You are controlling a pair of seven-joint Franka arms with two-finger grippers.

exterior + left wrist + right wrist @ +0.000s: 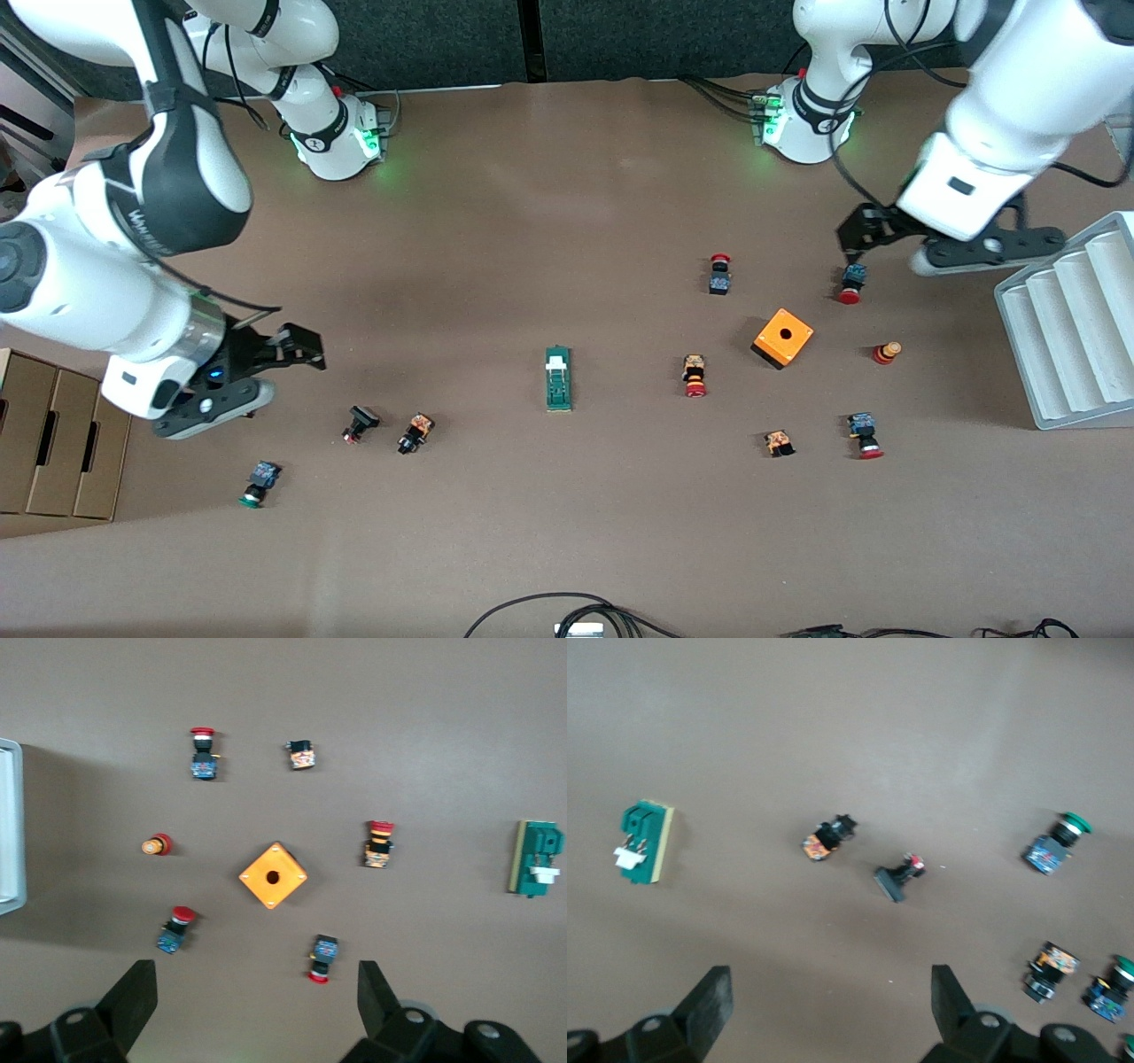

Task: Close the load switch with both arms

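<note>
Left hand [252, 997] and right hand [828, 1005] hang spread wide, holding nothing, well apart from the load switch [558, 378].

Two white jointed arms w/ black joint bands: left arm [1019, 97] and right arm [115, 221], each on a round base lit green. Black cables loop along the links and bunch at the bases. Grippers are black, two flat fingers each: left gripper [858, 232], right gripper [297, 347].

Orange box [783, 337] among scattered push buttons [695, 376], grey rack [1069, 319]
</note>
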